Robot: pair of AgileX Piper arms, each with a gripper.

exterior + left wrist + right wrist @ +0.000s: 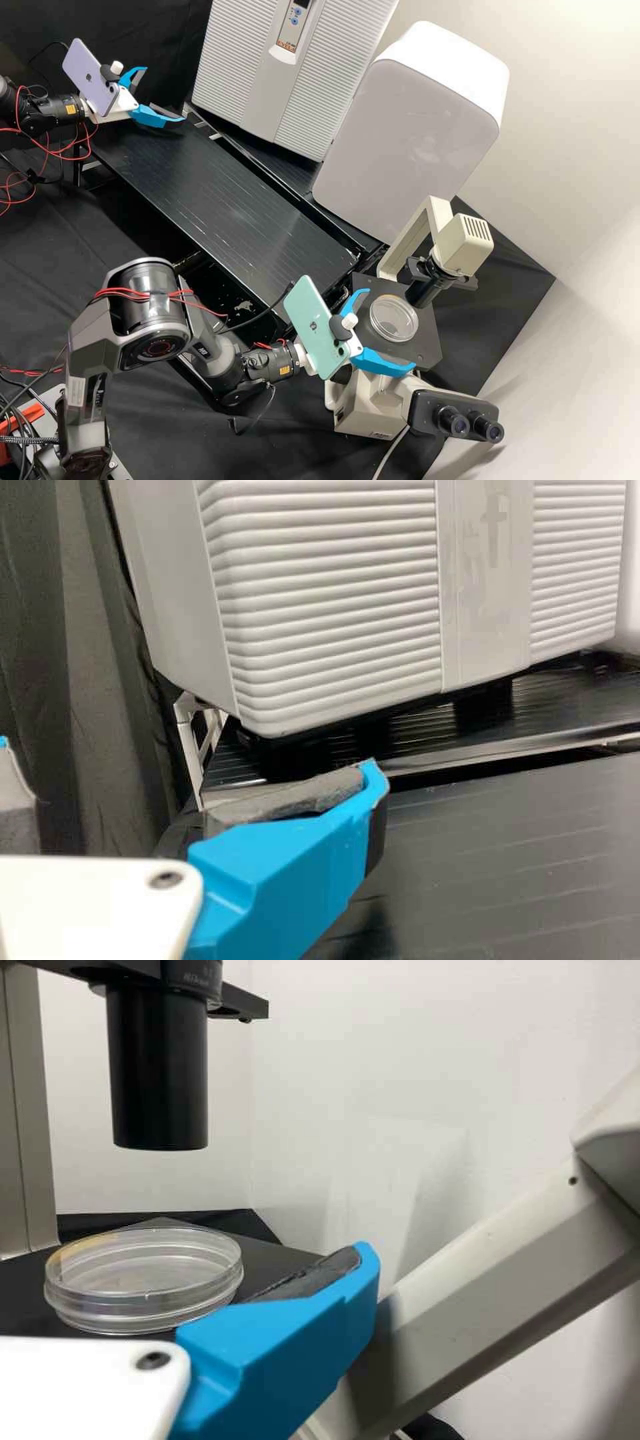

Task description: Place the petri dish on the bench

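The clear round petri dish (394,319) lies flat on the black stage of the microscope, under its dark condenser tube. My right gripper (389,330) stands open at the stage, one blue finger to either side of the dish. In the right wrist view the petri dish (145,1278) appears beyond the near blue finger (290,1345). My left gripper (162,95) is open with nothing between its fingers, over the far left end of the black bench (220,193). In the left wrist view one blue finger (285,880) shows before the ribbed appliance.
The microscope's pale lamp arm (408,239) rises behind the stage, and its eyepieces (470,425) jut out at the lower right. A grey ribbed appliance (233,73) and a white rounded box (413,127) stand along the bench's far side.
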